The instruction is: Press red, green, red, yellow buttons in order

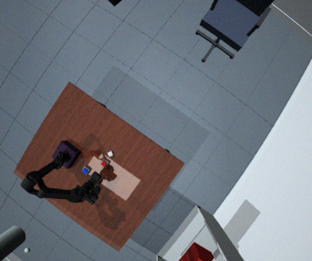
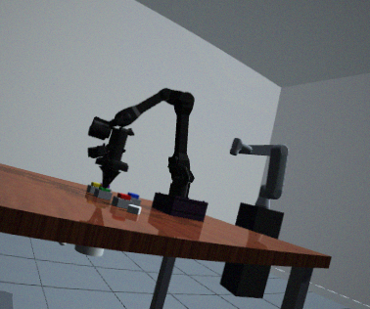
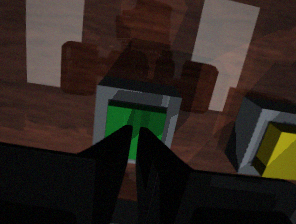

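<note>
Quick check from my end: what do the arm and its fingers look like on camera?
The arm is matte black throughout, built of rounded cylindrical links on a dark boxy base. The gripper has two black, wedge-shaped fingers tapering to narrow tips. No cables, labels or markings are visible in any view.

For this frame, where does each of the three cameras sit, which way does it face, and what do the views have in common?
Top: high overhead, looking down on the table and floor; the whole arm shows, bent over the buttons.
Exterior: low beside the table, looking up across it; the full arm and shut gripper show, lowered to the button row.
Wrist: on the gripper, facing down; both fingers frame the green button, with the yellow button to the right.
Shared: exterior and wrist both show the green and yellow buttons.
</note>
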Available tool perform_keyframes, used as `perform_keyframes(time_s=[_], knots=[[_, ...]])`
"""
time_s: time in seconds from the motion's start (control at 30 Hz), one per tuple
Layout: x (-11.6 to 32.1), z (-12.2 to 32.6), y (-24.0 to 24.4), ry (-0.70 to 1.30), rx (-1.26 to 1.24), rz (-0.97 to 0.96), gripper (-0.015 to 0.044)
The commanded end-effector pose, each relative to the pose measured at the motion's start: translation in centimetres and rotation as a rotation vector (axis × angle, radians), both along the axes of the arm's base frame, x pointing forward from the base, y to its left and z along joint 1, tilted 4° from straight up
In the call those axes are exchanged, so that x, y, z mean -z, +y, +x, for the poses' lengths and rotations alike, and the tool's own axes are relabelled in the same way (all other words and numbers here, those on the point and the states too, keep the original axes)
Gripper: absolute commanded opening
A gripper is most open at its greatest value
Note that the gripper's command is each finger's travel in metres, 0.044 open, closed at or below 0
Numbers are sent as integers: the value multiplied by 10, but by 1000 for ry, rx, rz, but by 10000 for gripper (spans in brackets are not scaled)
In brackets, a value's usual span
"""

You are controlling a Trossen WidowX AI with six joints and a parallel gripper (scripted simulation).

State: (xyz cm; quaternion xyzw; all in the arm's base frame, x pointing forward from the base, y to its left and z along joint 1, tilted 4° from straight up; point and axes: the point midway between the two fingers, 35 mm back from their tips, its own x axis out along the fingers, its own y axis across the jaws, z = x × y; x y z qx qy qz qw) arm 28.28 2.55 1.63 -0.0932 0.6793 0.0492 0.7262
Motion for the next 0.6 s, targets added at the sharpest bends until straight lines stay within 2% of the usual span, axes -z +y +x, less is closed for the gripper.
perform_keyframes(time_s=[0.0,0.37,0.57], knots=[[1,-1,0,5,-5,2,20],[1,-1,0,5,-5,2,20],[-32,-3,2,4,-5,3,20]])
